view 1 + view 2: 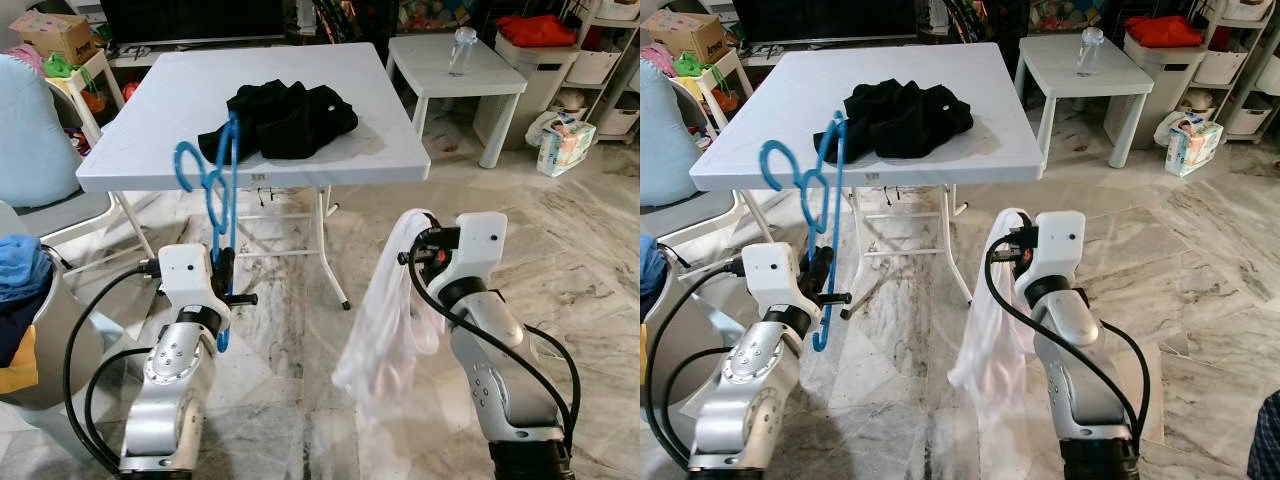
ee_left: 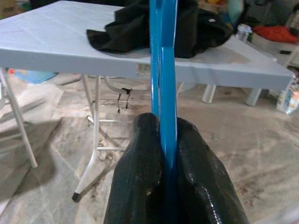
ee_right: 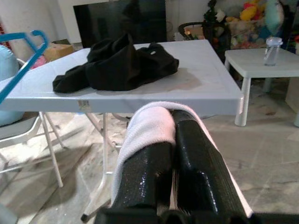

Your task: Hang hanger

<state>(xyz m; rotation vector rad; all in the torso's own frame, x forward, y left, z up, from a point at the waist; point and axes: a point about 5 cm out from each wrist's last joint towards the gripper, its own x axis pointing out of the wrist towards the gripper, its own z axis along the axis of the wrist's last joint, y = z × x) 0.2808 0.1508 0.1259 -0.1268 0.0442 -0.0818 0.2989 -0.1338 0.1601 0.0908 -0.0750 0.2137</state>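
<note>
A blue plastic hanger [image 1: 214, 190] stands upright in my left gripper [image 1: 226, 268], whose black fingers [image 2: 140, 177] are shut on its lower bar; its hook curls up in front of the table edge. My right gripper [image 1: 428, 250] is shut on a white garment [image 1: 385, 320] that drapes over one finger [image 3: 149, 135] and hangs down toward the floor. Both grippers sit low in front of the white folding table [image 1: 160, 110], apart from each other. A black garment [image 1: 285, 118] lies crumpled on the tabletop.
A small white side table [image 1: 455, 70] with a clear bottle [image 1: 463, 48] stands at the back right beside white bins and shelves. A grey chair and a basket of clothes [image 1: 20, 300] are at my left. The floor is marble tile.
</note>
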